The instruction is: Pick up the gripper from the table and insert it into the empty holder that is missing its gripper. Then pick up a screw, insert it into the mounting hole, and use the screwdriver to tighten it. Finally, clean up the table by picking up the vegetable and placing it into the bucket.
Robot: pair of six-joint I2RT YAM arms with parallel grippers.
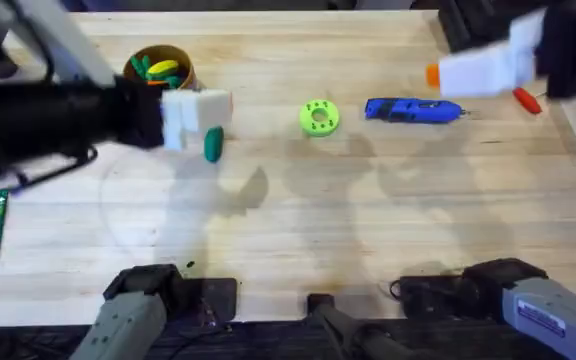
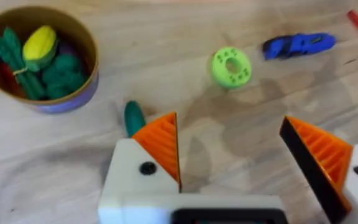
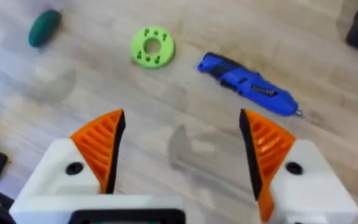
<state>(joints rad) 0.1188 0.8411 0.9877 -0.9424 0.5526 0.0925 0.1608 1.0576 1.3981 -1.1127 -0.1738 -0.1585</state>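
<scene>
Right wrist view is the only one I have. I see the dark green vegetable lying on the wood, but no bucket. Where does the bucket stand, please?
Observer: In the overhead view the bucket stands at the far left of the table, just beyond the vegetable and not touching it.
Operator: Is the bucket empty?
Observer: No. The left wrist view shows a yellow toy and several green toys already in it.
Operator: And where is the left arm?
Observer: The left gripper hovers close over the vegetable with its jaws open, holding nothing.
</scene>
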